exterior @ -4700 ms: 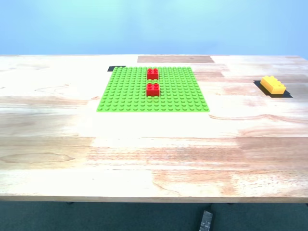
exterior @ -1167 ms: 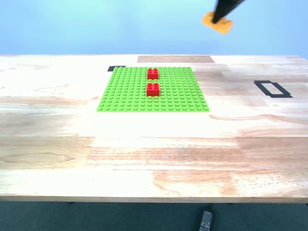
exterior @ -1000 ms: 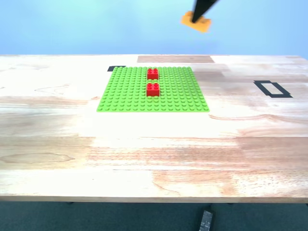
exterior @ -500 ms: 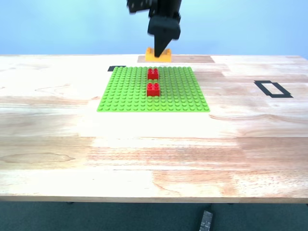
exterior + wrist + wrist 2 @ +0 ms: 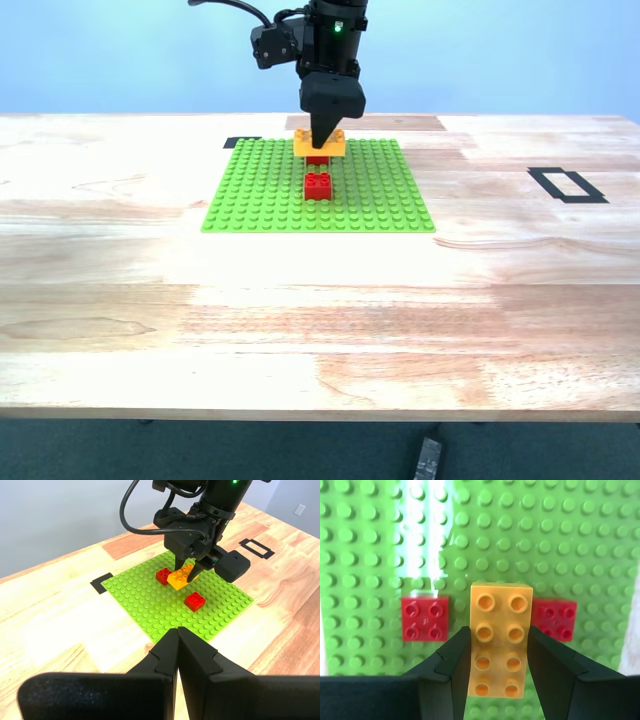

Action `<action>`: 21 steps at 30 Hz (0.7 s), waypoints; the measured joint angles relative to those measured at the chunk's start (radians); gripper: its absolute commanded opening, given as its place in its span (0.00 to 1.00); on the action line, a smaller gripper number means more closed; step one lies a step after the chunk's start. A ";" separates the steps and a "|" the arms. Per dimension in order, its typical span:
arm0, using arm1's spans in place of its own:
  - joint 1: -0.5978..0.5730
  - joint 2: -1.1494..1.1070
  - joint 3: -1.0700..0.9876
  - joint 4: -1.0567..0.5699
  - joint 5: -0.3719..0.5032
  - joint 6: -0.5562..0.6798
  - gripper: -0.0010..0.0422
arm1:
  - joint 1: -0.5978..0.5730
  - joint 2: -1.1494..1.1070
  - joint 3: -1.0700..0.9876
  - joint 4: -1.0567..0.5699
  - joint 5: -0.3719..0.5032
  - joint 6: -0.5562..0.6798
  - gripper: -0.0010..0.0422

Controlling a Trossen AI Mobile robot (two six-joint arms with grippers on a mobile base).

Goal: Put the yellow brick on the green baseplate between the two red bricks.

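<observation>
My second gripper (image 5: pixel 325 135) is shut on the yellow brick (image 5: pixel 319 143) and holds it just above the green baseplate (image 5: pixel 260 190). In the second wrist view the yellow brick (image 5: pixel 500 640) sits between my black fingers (image 5: pixel 455 655), over the gap between the two red bricks (image 5: pixel 425 618) (image 5: pixel 555 617). It lies crosswise to their row. In the exterior view it hides part of the far red brick (image 5: pixel 317 160); the near red brick (image 5: pixel 318 186) shows whole. My first gripper (image 5: pixel 177 630) is shut on nothing, well back from the baseplate (image 5: pixel 150 600).
A black tape outline (image 5: pixel 567 185) lies on the wooden table at the exterior view's right. A small black tape mark (image 5: pixel 238 142) sits by the plate's far corner. A darker wood patch (image 5: pixel 365 122) lies behind the plate.
The yellow brick left the tape outline at the exterior view's right. My second gripper carried it high toward that view's left, then lowered it over the red bricks.
</observation>
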 measured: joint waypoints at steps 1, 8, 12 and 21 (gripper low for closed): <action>0.000 0.000 0.000 0.000 0.000 0.000 0.02 | 0.000 0.000 0.000 0.002 0.000 0.000 0.09; 0.000 0.000 0.000 0.001 0.000 0.000 0.02 | -0.001 0.029 -0.007 0.018 -0.009 0.010 0.09; 0.000 0.000 0.000 0.000 0.000 0.000 0.02 | -0.001 0.058 -0.008 0.019 -0.008 0.023 0.09; 0.000 0.000 0.000 0.000 0.000 0.003 0.02 | -0.001 0.078 -0.008 0.026 -0.010 0.025 0.09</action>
